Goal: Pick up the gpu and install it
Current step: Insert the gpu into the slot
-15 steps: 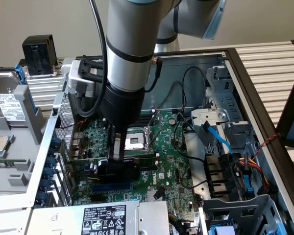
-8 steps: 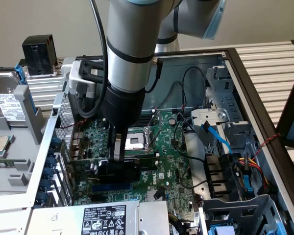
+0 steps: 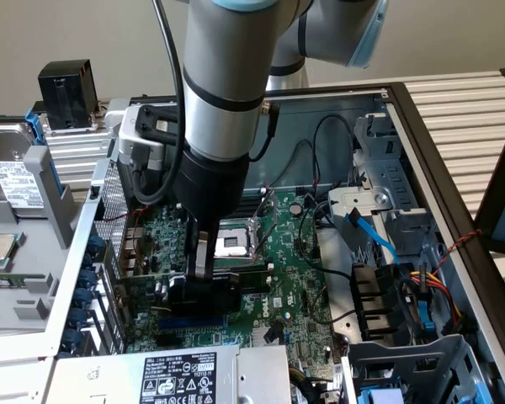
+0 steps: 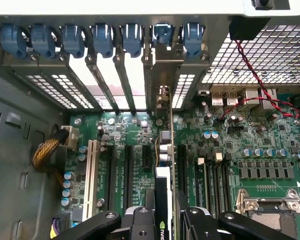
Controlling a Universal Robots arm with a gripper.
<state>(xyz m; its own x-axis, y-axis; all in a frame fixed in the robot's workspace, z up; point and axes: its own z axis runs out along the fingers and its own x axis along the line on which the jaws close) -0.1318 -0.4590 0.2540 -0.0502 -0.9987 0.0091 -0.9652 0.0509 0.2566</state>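
Green board with black shroud, the gpu (image 3: 220, 295) (image 4: 163, 197) is one card, standing upright on edge over the motherboard (image 3: 299, 282) (image 4: 240, 135) inside the open case (image 3: 421, 143). It is clamped in the one gripper (image 3: 200, 271) (image 4: 164, 216), whose two fingers (image 4: 140, 222) are partly closed, one on each face of the card. In the wrist view the card runs edge-on between the black expansion slots, with its silver bracket (image 4: 165, 70) up against the case's rear slot wall under the sixth of seven blue clips (image 4: 163, 35). Whether the card's edge is fully down in a slot, can't tell. One white slot (image 4: 92, 175) sits well to the side of the card and one yellow braided cable (image 4: 45, 152) lies beyond that. One CPU socket (image 3: 234, 244) (image 4: 270, 210) is near the card on the other side — one red-and-black twisted wire (image 4: 255, 75) crosses above it. Outside the board: one labelled power supply (image 3: 185, 374) at the exterior view's bottom edge, one hard drive (image 3: 13, 181) on the exterior view's left.
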